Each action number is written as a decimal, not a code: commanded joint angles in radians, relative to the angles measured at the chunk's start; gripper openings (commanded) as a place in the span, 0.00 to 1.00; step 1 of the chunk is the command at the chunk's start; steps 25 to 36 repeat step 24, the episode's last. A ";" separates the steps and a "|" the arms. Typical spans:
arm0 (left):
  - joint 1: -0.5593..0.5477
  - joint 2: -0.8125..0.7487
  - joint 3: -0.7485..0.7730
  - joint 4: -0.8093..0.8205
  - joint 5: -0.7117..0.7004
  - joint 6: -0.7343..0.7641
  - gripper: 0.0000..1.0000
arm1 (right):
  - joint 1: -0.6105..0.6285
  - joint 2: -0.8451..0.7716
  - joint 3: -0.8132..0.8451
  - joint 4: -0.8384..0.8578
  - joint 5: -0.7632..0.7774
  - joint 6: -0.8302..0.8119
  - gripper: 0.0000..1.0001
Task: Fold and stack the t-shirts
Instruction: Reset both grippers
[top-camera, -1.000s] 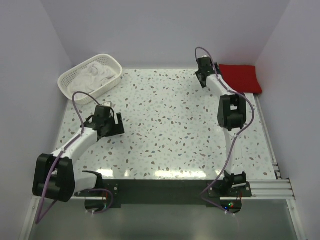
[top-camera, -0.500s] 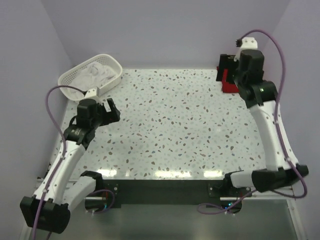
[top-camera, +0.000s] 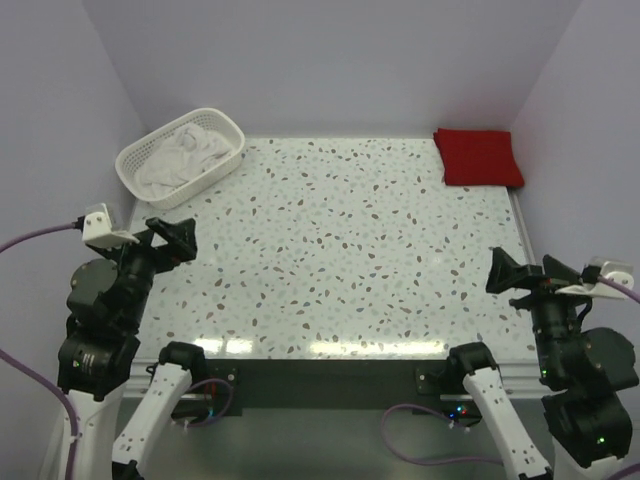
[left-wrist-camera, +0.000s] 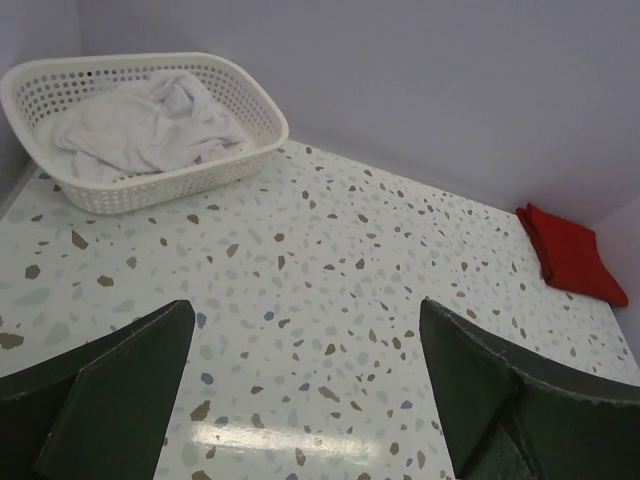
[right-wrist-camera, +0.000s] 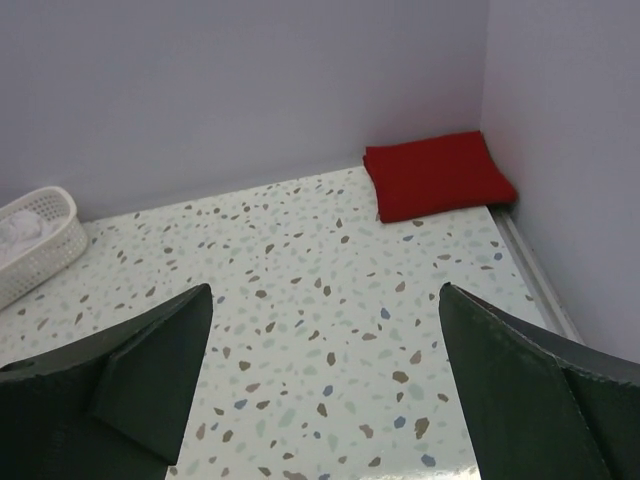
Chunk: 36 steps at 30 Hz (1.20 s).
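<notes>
Your left gripper (top-camera: 168, 238): wide, empty.
Your right gripper (top-camera: 524, 274): wide, empty.
Folded deep red cloth t-shirt (top-camera: 478, 157): far right.
Crumpled white cloth t-shirts (top-camera: 182, 152): far left.

one red t-shirt (right-wrist-camera: 436, 173), one basket (left-wrist-camera: 170, 186), white t-shirts (left-wrist-camera: 135, 125) unclear.

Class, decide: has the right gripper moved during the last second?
Yes. The right gripper has pulled back from beside the red t-shirt toward the table's near edge.
</notes>
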 joint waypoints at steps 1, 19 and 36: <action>0.005 -0.044 -0.057 -0.068 -0.096 -0.007 1.00 | 0.000 -0.088 -0.105 0.028 0.039 -0.022 0.99; 0.004 -0.194 -0.178 -0.072 -0.110 -0.096 1.00 | 0.000 -0.182 -0.222 0.032 -0.029 0.006 0.99; 0.004 -0.225 -0.197 -0.036 -0.107 -0.087 1.00 | 0.001 -0.200 -0.246 0.038 -0.014 0.002 0.99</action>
